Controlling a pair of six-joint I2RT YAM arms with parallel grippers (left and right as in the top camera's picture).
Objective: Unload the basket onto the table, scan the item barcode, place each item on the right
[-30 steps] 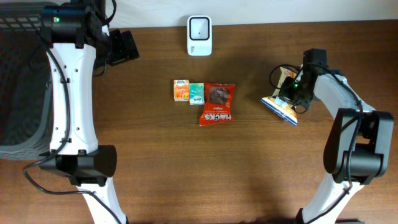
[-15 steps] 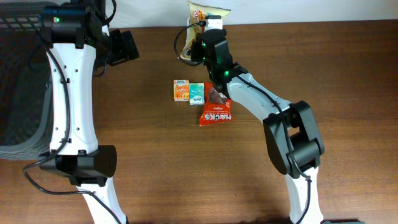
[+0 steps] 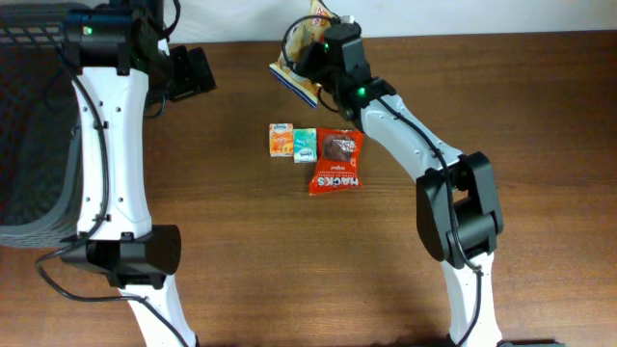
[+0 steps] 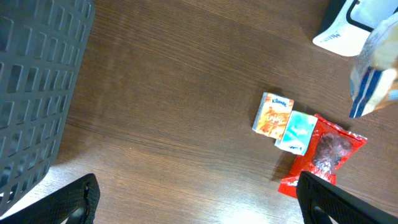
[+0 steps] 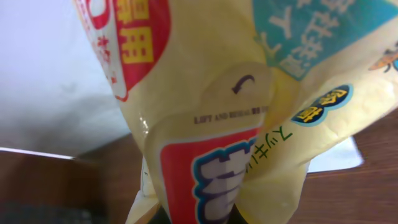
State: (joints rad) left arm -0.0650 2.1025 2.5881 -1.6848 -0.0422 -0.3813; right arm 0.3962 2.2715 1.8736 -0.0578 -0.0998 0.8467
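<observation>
R claw (image 3: 328, 46) clamped on yellow snack bag (image 3: 299, 69), bag up by white scanner (image 4: 336, 36), L claw (image 3: 196, 70) spread wide

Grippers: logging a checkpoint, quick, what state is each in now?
Left gripper: open, holding nothing.
Right gripper: shut on the snack bag.

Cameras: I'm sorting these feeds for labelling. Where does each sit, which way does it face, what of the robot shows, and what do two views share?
Overhead: above the table, facing straight down; left arm and right arm show, right gripper shut on the yellow pouch.
Left wrist: angled down at the basket and red bag; its open left gripper frames the bottom corners.
Right wrist: close against the pouch, which fills it; own fingers hardly visible.
Shared: overhead and left wrist both see basket and red bag.
</observation>
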